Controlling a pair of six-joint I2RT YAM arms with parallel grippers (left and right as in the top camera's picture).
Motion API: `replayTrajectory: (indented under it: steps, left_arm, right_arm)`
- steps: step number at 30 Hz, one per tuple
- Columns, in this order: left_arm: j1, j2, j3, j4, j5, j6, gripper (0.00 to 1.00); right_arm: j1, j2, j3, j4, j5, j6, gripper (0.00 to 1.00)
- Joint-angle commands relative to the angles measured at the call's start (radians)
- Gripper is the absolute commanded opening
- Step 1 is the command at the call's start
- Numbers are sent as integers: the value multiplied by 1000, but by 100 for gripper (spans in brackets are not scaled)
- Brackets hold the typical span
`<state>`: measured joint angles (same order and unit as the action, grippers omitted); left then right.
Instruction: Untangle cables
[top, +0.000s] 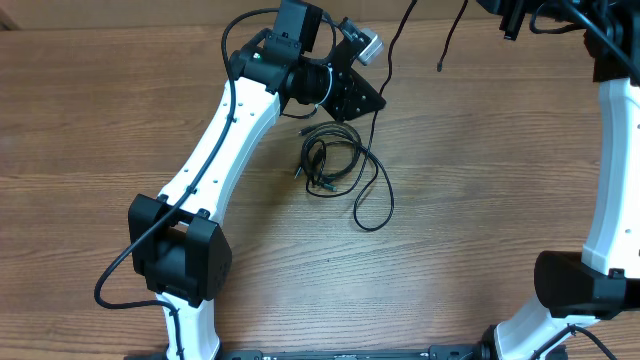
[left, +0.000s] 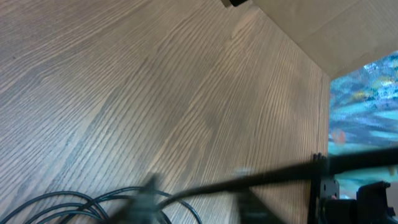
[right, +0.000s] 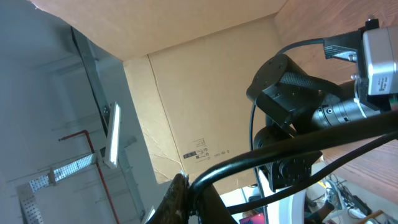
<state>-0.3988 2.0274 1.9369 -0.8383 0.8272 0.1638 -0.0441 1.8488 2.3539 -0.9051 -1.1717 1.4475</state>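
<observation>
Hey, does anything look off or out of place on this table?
Nothing looks damaged or spilled. The cables lie in a tangled coil mid-table beside the left gripper, one long loop trailing out. Two loose strands run out of view at the far side.

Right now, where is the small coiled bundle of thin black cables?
In the overhead view the coiled bundle of thin black cables lies near the middle of the wooden table, just below the left gripper, one loose loop trailing rightward.
</observation>
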Motion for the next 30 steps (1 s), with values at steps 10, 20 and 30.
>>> replayTrajectory:
  steps: [10, 20, 30]
  left_arm:
    - [-4, 11, 1, 29, 14, -7, 70]
    - [-21, 11, 1, 32, 46, -6, 37]
    - [-23, 11, 1, 31, 49, -7, 9]
  right_arm:
    - [5, -5, 8, 6, -8, -6, 4]
    - [5, -5, 8, 6, -9, -5, 4]
    - [5, -5, 8, 6, -9, -5, 4]
